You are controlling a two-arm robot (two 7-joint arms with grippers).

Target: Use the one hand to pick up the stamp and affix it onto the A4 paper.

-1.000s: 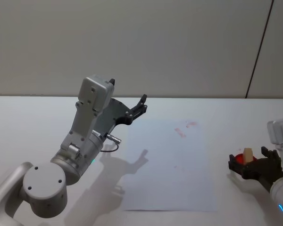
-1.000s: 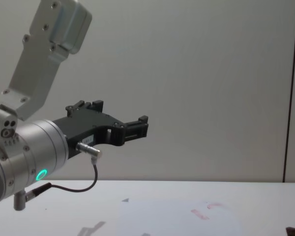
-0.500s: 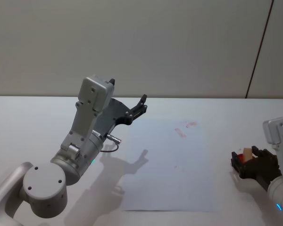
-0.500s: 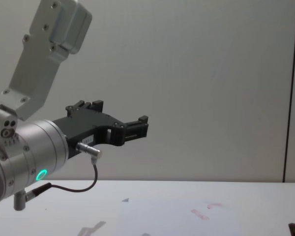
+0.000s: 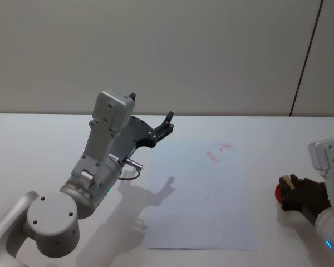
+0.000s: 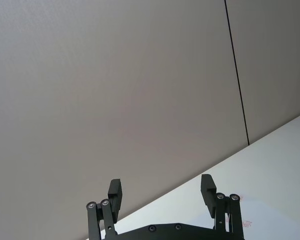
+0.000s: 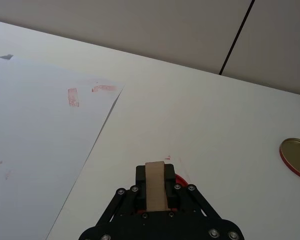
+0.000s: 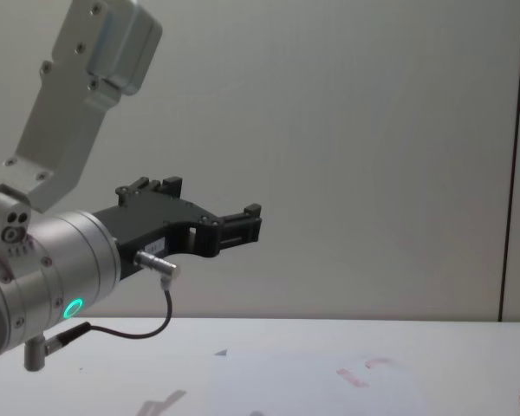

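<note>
Gripping the stamp [image 7: 155,187] between closed fingers, the right end effector [image 5: 289,192] sits low over a red ink pad [image 5: 278,193] on the worktop, just right of the A4 paper [image 5: 195,200]. The grasp looks made; carrying and pressing remain. The left end effector [image 5: 166,123] hangs open, raised left of the paper.

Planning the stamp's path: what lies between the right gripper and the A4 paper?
Only bare white tabletop with a faint red smudge, in the right wrist view, between the right gripper holding the stamp and the A4 paper.
</note>
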